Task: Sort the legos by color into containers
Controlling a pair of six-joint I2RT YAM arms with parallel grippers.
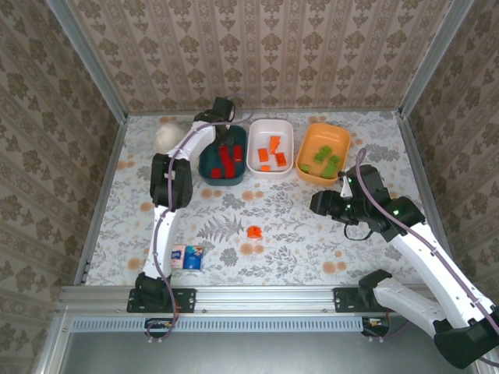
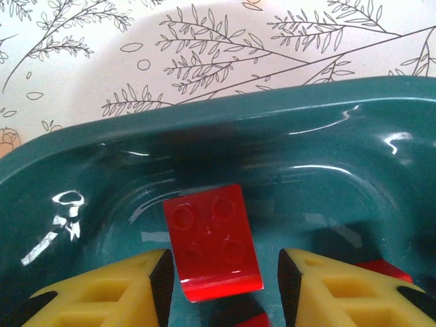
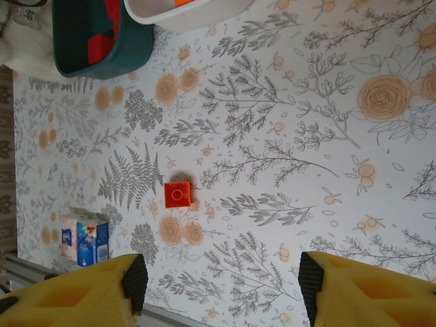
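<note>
My left gripper (image 1: 221,117) hangs open over the far end of the dark teal bowl (image 1: 212,173). In the left wrist view a red brick (image 2: 212,238) sits between the open fingers (image 2: 221,286), inside the teal bowl (image 2: 327,136), with a gap on its right side. More red bricks (image 1: 228,160) lie in that bowl. The white bowl (image 1: 269,172) holds orange bricks (image 1: 274,156). The orange bowl (image 1: 316,178) holds lime green bricks (image 1: 327,160). One orange brick (image 1: 254,231) (image 3: 177,195) lies alone on the table. My right gripper (image 1: 323,204) (image 3: 221,286) is open above the table, right of that brick, with nothing in it.
A white plush bear (image 1: 165,136) sits left of the teal bowl. A small blue-and-pink packet (image 1: 188,256) (image 3: 85,238) lies near the front left. A metal rail (image 1: 249,298) runs along the near edge. Patterned walls close in the table.
</note>
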